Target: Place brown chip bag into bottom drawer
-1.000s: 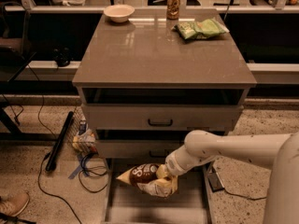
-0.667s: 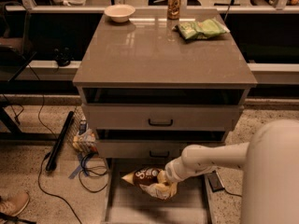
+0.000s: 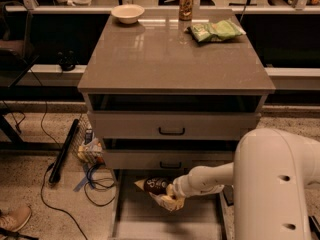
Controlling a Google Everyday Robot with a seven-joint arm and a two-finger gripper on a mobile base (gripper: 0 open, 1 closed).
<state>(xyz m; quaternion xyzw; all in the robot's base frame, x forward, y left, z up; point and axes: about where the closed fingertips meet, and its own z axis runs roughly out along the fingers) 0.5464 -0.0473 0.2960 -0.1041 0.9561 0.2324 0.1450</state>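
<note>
The brown chip bag [image 3: 155,186] has a dark brown centre and pale yellow ends. It hangs low over the open bottom drawer [image 3: 145,219], a wide grey tray pulled out at the foot of the cabinet. My gripper [image 3: 171,197] reaches in from the right on a white arm and is opening at the right end of the bag. The bag lies roughly level, pointing left, just in front of the middle drawer's face.
The cabinet top [image 3: 170,59] carries a white bowl [image 3: 128,13], a can [image 3: 186,4] and a green bag [image 3: 216,31] at the back. Two upper drawers with dark handles [image 3: 171,131] are shut. Cables and a black bar [image 3: 63,151] lie on the floor at the left.
The arm has swung nearer the camera and now fills the lower right. The gripper and bag have moved slightly lower over the drawer.
</note>
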